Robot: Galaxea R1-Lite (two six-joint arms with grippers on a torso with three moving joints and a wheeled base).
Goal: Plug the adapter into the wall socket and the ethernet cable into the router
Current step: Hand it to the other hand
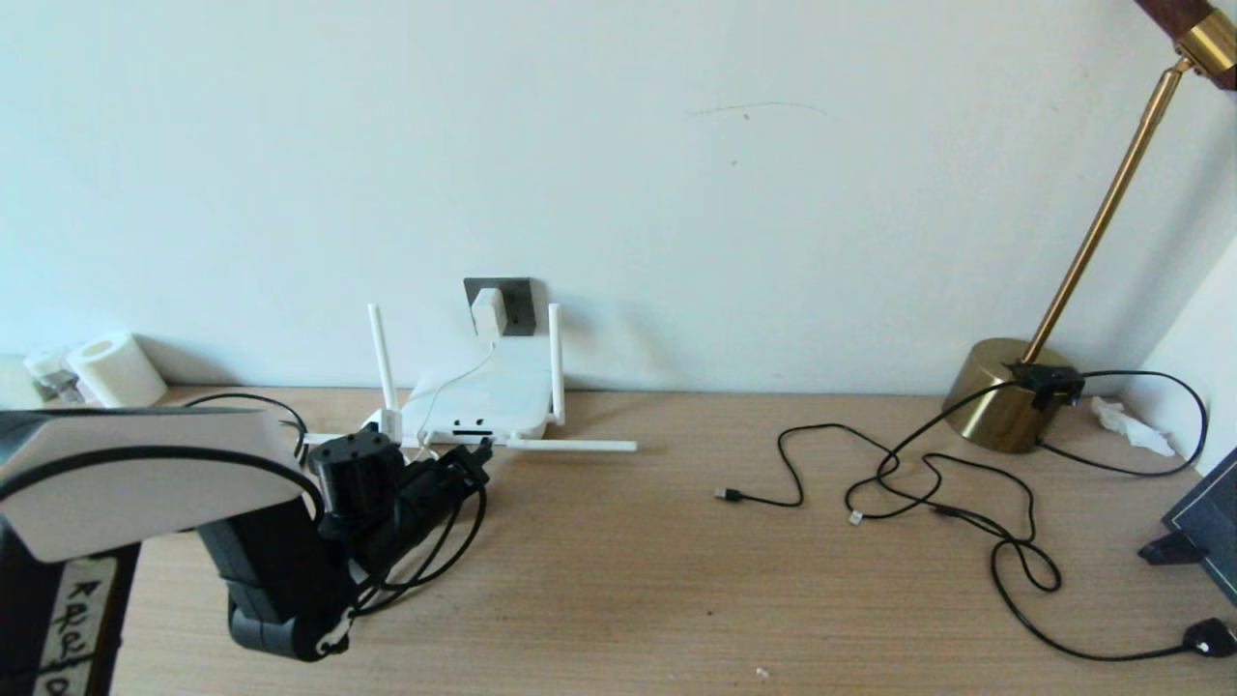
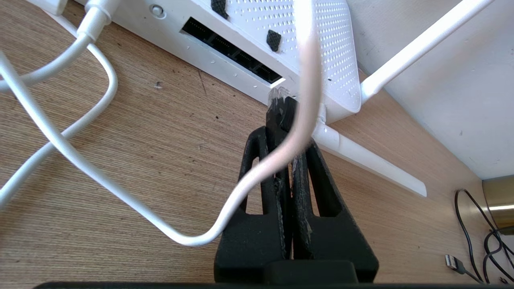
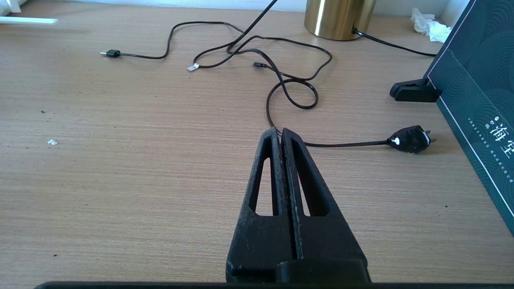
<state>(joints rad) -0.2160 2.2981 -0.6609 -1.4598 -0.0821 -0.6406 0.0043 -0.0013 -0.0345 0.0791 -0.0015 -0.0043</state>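
The white adapter point(image 1: 489, 309) sits in the dark grey wall socket point(image 1: 519, 307), and its thin white cord point(image 2: 96, 172) runs down to the router and loops across my left gripper. The white router point(image 1: 488, 398) lies below the socket with its port row point(image 2: 231, 54) facing me. My left gripper point(image 2: 283, 136) is shut on the ethernet cable's black connector point(image 2: 280, 109). The connector's clear tip touches the router's front edge just past the end of the port row. My right gripper point(image 3: 281, 130) hangs shut and empty over the bare table, out of the head view.
Thin black cords point(image 1: 928, 483) with small plugs sprawl at the right, ending in a black plug point(image 1: 1208, 636). A brass lamp base point(image 1: 1005, 391) and a dark teal board point(image 1: 1208, 522) stand far right. A white roll point(image 1: 116, 367) sits back left. Two router antennas lie flat.
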